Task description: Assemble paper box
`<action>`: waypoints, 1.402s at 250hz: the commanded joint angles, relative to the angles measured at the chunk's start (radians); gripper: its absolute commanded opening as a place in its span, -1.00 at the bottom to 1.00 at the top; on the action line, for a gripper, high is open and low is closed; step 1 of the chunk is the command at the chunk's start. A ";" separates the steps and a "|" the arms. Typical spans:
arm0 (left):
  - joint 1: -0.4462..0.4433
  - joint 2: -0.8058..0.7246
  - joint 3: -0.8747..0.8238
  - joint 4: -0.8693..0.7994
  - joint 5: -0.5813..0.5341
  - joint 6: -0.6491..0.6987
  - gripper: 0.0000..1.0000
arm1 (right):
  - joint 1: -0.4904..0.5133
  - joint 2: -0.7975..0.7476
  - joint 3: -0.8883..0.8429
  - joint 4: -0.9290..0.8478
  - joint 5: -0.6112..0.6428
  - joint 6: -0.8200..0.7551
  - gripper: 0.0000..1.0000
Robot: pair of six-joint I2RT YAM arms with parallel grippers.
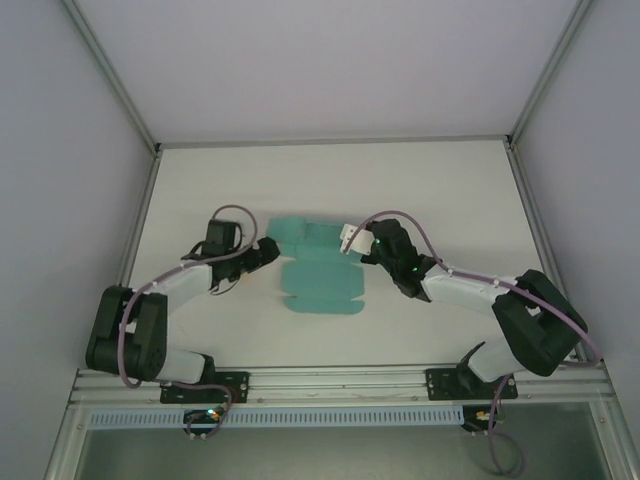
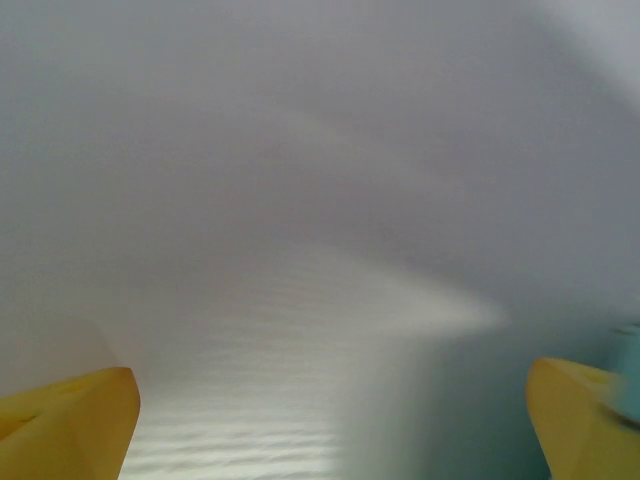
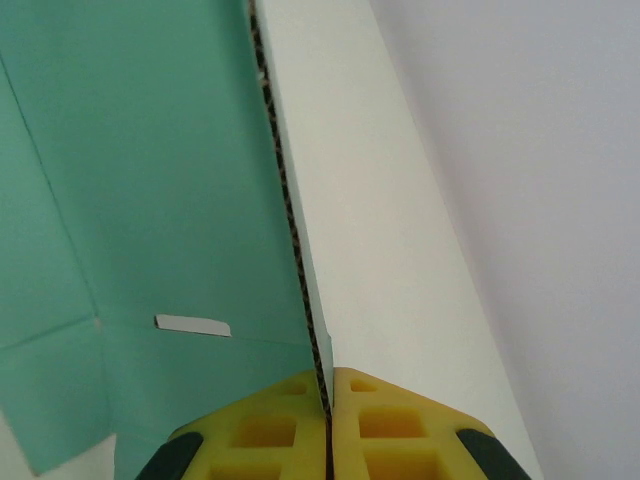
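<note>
The paper box is a flat teal-green die-cut sheet (image 1: 318, 280) lying mid-table, with flaps toward the back. My right gripper (image 1: 354, 246) is shut on the sheet's right flap and holds it raised, its white underside showing. In the right wrist view the yellow fingers (image 3: 250, 440) pinch the corrugated edge at the right gripper (image 3: 328, 405). The teal card (image 3: 150, 200) stands up on the left and has a small slot (image 3: 192, 325). My left gripper (image 1: 268, 252) sits at the sheet's left edge. Its yellow fingertips (image 2: 70, 420) are wide apart, so the left gripper (image 2: 330, 430) is open and holds nothing. That view is blurred, with a teal sliver (image 2: 628, 370) at the right.
The white table (image 1: 450, 200) is enclosed by pale walls on the left, right and back, with metal posts (image 1: 130, 100) at the corners. An aluminium rail (image 1: 340, 382) runs along the near edge by the arm bases.
</note>
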 commanded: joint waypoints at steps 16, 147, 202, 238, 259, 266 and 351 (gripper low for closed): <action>-0.024 0.045 0.014 0.177 0.089 0.005 1.00 | -0.020 -0.037 -0.009 -0.026 -0.060 0.074 -1.00; -0.153 0.210 0.035 0.485 0.163 -0.071 0.27 | -0.024 -0.047 -0.020 -0.027 -0.115 0.128 -1.00; -0.158 0.236 0.045 0.487 0.167 -0.081 -0.43 | -0.029 -0.045 -0.018 -0.030 -0.116 0.138 -1.00; -0.159 0.209 0.037 0.453 0.143 -0.065 -0.65 | -0.034 -0.044 -0.018 -0.030 -0.115 0.143 -1.00; -0.158 0.179 0.036 0.405 0.129 -0.048 -0.33 | -0.035 -0.043 -0.018 -0.029 -0.115 0.141 -1.00; -0.158 0.168 0.033 0.388 0.123 -0.042 -0.17 | -0.035 -0.043 -0.018 -0.029 -0.114 0.141 -1.00; -0.042 -0.129 0.018 -0.065 -0.050 0.044 1.00 | -0.035 -0.049 -0.032 -0.007 -0.098 0.106 -1.00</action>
